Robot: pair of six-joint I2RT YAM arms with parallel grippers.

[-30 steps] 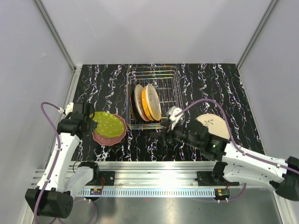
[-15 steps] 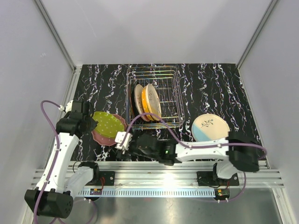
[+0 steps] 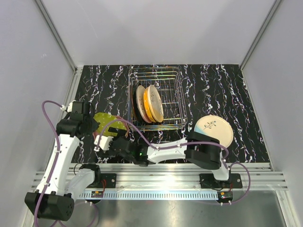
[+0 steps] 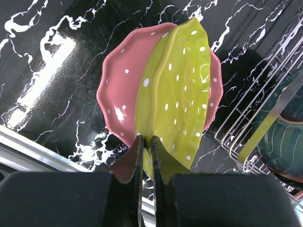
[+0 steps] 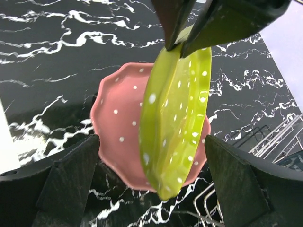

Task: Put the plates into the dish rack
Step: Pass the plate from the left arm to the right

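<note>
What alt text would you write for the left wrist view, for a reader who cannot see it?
The left gripper is shut on the rim of a yellow-green plate with white dots, holding it tilted on edge over a pink scalloped plate lying on the black marbled table. Wires of the dish rack show at right.
</note>
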